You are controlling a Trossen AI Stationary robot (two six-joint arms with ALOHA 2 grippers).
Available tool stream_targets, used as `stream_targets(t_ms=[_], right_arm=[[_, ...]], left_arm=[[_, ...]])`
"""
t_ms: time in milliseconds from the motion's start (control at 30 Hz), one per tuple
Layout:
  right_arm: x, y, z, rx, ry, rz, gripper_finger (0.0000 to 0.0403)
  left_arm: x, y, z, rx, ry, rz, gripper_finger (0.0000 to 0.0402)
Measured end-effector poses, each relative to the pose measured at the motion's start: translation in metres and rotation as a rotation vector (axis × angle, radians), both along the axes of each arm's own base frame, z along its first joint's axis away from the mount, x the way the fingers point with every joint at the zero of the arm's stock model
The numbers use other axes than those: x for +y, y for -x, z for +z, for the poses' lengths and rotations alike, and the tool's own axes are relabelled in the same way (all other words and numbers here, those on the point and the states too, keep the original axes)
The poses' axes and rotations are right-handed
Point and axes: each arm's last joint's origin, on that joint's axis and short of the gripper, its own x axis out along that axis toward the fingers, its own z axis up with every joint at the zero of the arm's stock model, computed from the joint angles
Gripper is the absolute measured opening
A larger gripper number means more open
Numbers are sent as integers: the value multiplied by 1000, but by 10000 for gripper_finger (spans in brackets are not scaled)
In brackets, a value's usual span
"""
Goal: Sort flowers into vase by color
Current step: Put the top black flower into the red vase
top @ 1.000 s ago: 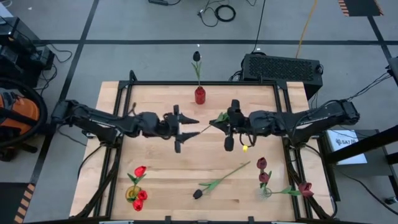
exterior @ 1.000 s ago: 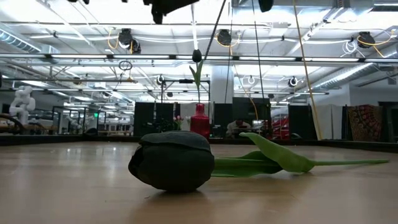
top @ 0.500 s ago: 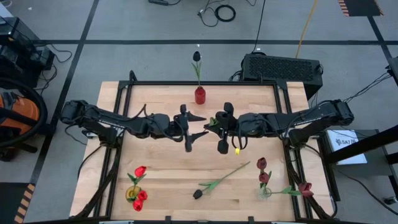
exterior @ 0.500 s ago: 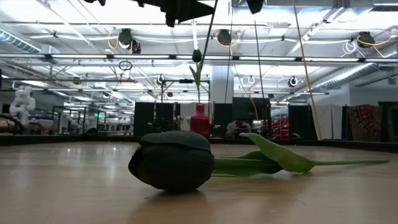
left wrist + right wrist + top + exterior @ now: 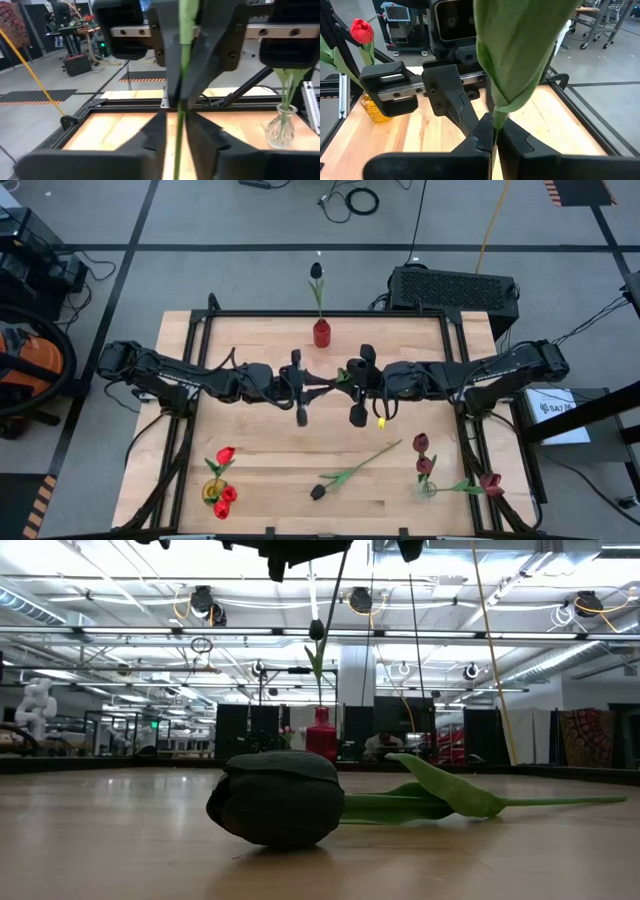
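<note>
- Mid-table handover: stem (image 5: 182, 75) strung between left gripper (image 5: 308, 388) and right gripper (image 5: 352, 385), long axis running 9 to 3 o'clock in the high view.
- Right fingers (image 5: 485, 135) pinched on the stem just under its leaf (image 5: 520, 55).
- Left fingers (image 5: 200, 135) narrowed around the same stem; full clamp not certain.
- Red vase (image 5: 321, 333) at 12 o'clock from the stem, nearer left.
</note>
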Motion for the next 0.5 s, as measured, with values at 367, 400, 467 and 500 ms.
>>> stream_targets(t_ms=[367, 400, 467, 500], right_arm=[[0, 0, 0, 3, 2, -4, 13], [0, 0, -1, 5, 2, -4, 20], [0, 0, -1, 5, 6, -3, 39], [0, 0, -1, 6, 13, -1, 48]], left_arm=[[1, 0, -1, 8, -1, -6, 9], [1, 0, -1, 10, -1, -5, 8], [1, 0, -1, 14, -2, -5, 4], [1, 0, -2, 15, -2, -5, 4]])
